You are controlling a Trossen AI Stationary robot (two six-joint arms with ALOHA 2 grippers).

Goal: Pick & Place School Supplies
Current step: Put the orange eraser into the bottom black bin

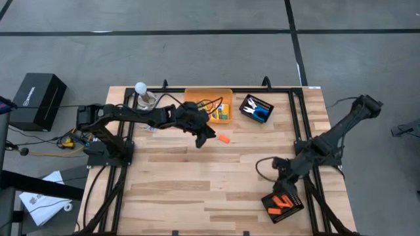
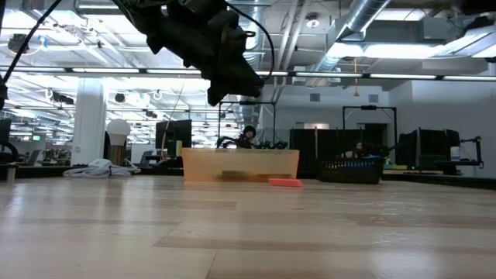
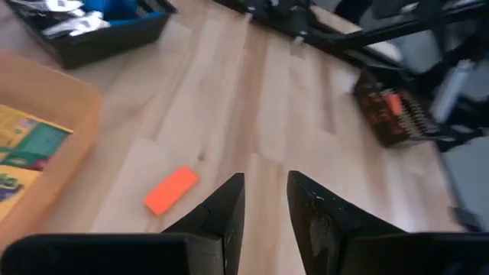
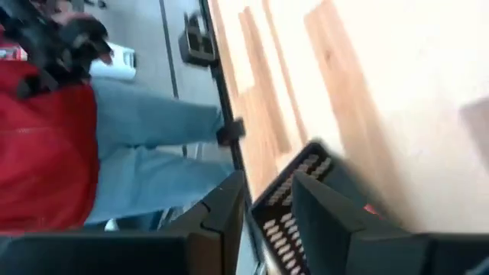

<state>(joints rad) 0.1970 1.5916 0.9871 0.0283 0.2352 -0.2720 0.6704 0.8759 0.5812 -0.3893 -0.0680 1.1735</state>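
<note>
- From above, you see the left gripper (image 1: 205,136) over the wooden table (image 1: 197,190), just in front of the orange bin (image 1: 209,99) holding a yellow-and-green box (image 1: 218,113). An orange piece (image 1: 224,139) lies on the table just beside that gripper. The right gripper (image 1: 281,178) sits near the black tray (image 1: 283,204) of orange pieces (image 1: 281,204) at the table's near right corner. A second black tray (image 1: 256,108) with blue-handled scissors (image 1: 260,113) lies beside the bin.
- At table level, your left gripper (image 2: 232,77) hangs clear above the wood; the orange piece (image 2: 285,183) lies flat before the bin (image 2: 240,164).
- In the left wrist view, the fingers (image 3: 225,210) stand a little apart with nothing between them, the orange piece (image 3: 172,189) beside them.
- In the right wrist view, the fingers (image 4: 229,202) are slightly parted and empty, above the tray's (image 4: 294,210) edge; a person in blue trousers (image 4: 153,153) stands beyond the table.
</note>
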